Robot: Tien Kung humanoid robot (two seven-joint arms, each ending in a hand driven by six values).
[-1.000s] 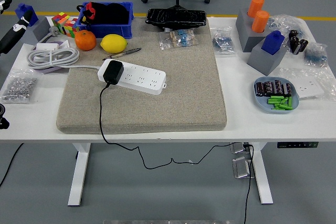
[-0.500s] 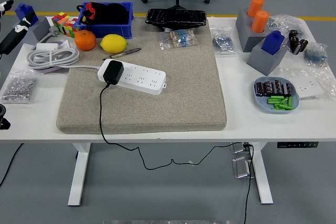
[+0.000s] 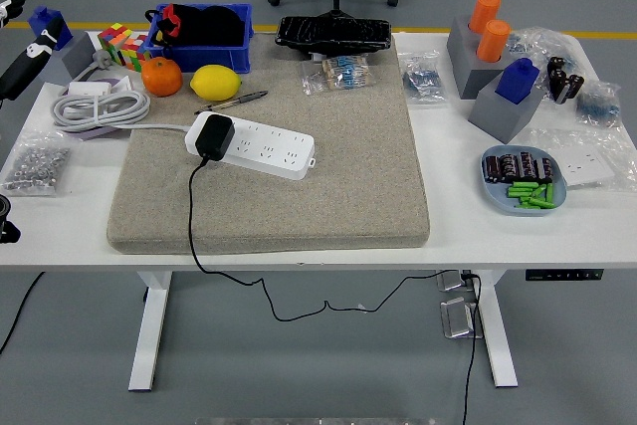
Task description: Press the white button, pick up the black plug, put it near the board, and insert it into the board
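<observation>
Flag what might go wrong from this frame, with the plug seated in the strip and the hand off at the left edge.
The black plug sits at the power strip's left end; pulling it could drag the unanchored strip across the mat. Its cable hangs over the table edge and may snag. The left hand reaching in passes the orange and coiled white cable.

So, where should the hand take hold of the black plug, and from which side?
Grip the black plug by its two long sides and come from above: it stands proud of the white power strip, and its cable leaves toward the near edge.
</observation>
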